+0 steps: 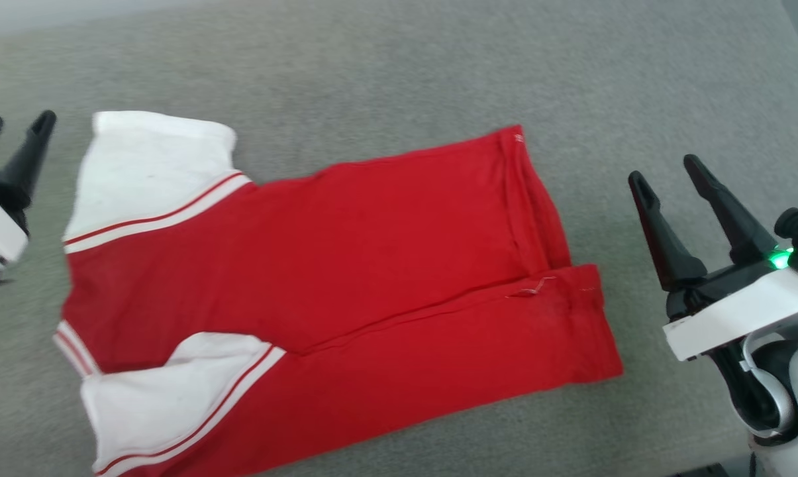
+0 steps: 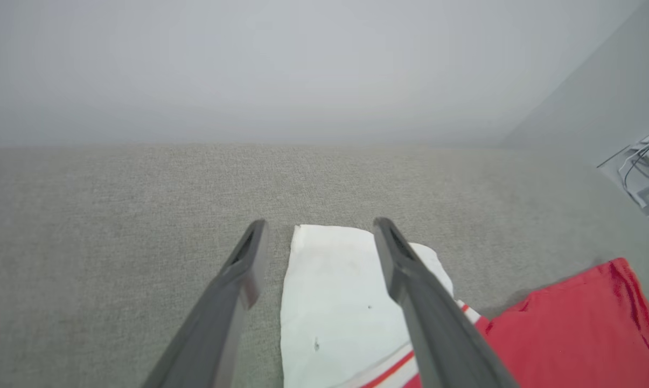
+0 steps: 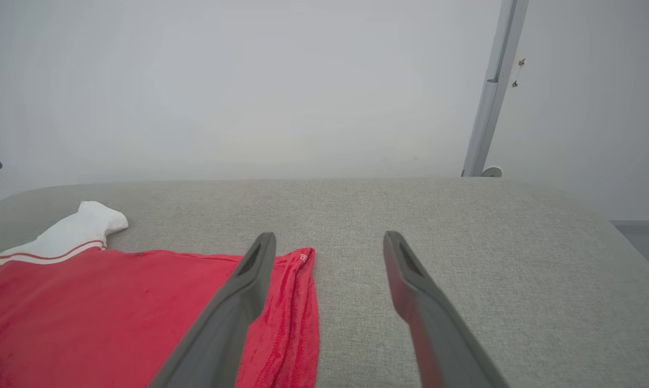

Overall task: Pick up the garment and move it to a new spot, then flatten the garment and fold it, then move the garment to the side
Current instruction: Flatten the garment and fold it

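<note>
Red shirt lies flat, both grippers empty

Grey woven fabric surface (image 1: 399, 59) carries everything. At its far left the left gripper (image 1: 16, 124) hangs with its two dark fingers spread apart and nothing between them, just beside the upper white sleeve (image 1: 153, 159) but not touching it. The garment (image 1: 346, 265), a red soft-knit short-sleeved shirt with white sleeves and red-and-white striped trim, lies lengthwise across the middle, sleeves to the left and hem (image 1: 544, 199) to the right. Its lower long side looks turned in over the body, with a crease running from the lower white sleeve (image 1: 167, 391) toward the hem. To the right, clear of the cloth, the right gripper (image 1: 667, 173) also stands wide and empty.

The lengthwise fold seems done, so a crosswise fold probably comes next. To do it well, each gripper should come down on a corner of one short end and pinch every layer, not just the top one. Lift low, carry the end straight across, and lay it down edge on edge. The lower sleeve is rumpled and could drag or bunch if caught alone
</note>
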